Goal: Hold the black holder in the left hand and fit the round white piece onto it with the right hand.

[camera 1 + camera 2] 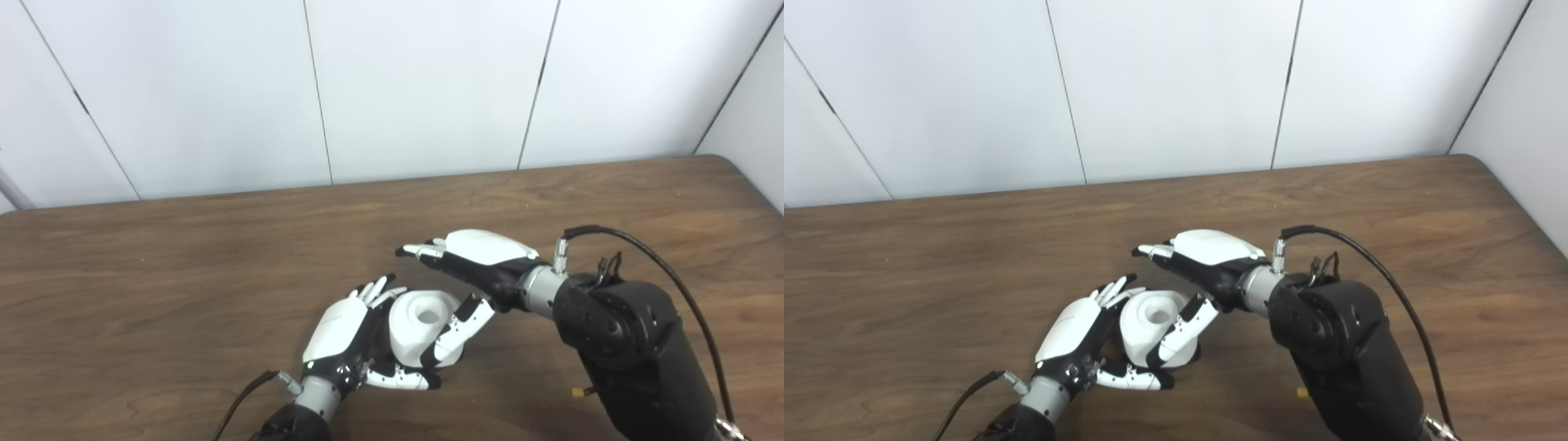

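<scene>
The round white piece (422, 324) is a thick drum with a hole in its top, and it stands on the wooden table (184, 275) near the front. My left hand (340, 337) cups it from the left: fingers (373, 293) lie against its far-left side and the thumb (401, 380) curls along its front. My right hand (484, 260) hovers just behind and to the right, fingers stretched flat and close together, with only its thumb (459, 331) leaning on the piece's right side. The black holder is not clearly visible; only a dark sliver (1195, 354) shows under the white piece.
A small yellow bit (577, 392) hangs from my right forearm (631, 349). A black cable (661, 263) loops over that arm. White wall panels (429, 86) stand behind the table's far edge, and its right corner is at the upper right.
</scene>
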You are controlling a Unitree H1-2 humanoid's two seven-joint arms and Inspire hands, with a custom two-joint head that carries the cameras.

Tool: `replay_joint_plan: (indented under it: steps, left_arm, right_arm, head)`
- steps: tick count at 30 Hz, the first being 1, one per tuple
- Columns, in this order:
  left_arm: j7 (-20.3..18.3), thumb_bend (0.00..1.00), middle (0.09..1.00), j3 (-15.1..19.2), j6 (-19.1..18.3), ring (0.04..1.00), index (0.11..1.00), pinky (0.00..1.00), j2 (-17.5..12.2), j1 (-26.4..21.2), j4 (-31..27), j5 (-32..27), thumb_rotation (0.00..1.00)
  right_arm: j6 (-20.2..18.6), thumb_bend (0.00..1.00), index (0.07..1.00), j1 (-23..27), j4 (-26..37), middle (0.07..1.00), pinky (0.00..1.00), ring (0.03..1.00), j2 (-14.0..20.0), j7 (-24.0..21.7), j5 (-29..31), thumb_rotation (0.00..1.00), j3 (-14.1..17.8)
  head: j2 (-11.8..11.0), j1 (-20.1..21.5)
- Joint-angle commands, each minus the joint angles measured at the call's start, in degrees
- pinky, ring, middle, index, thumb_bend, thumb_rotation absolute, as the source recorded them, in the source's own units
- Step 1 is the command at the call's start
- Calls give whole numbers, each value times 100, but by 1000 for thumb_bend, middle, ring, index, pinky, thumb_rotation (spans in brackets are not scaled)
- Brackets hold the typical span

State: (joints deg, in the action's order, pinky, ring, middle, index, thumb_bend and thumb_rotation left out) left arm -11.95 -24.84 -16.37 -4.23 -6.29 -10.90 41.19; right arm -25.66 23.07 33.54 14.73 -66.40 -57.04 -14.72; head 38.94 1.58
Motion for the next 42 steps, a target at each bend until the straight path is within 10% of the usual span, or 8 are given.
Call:
replay_joint_plan:
  steps: [1,14,20,32,42]
  left_arm:
    - [-297,1000,1000,70,-351,1000,885,1000,-48,16,9,-126,226]
    - [-951,1000,1000,630,-657,1000,997,1000,-257,-128,-168,-1194,235]
    - [-1309,1000,1000,873,-866,1000,1000,1000,-465,-233,-239,-2016,290]
    - [-1642,1000,1000,1205,-1049,1000,1000,1000,-851,-298,-515,-2679,332]
    - [-788,1000,1000,2167,551,1000,971,943,-882,372,-462,-3499,253]
  right_arm:
    - [-119,1000,973,243,53,950,1000,998,6,-577,101,524,114]
    - [-126,1000,1000,233,-151,993,999,1000,-103,-633,582,554,591]
    - [-126,1000,997,180,-144,908,637,855,-160,-636,840,552,1023]
    - [-126,1000,995,47,-128,935,694,858,8,-633,1302,599,1690]
    - [-115,1000,991,-1039,-259,987,884,974,-13,575,3069,592,2815]
  head:
    - [3,0]
    - [-71,19]
    - [-123,42]
    - [-226,32]
    - [-389,53]
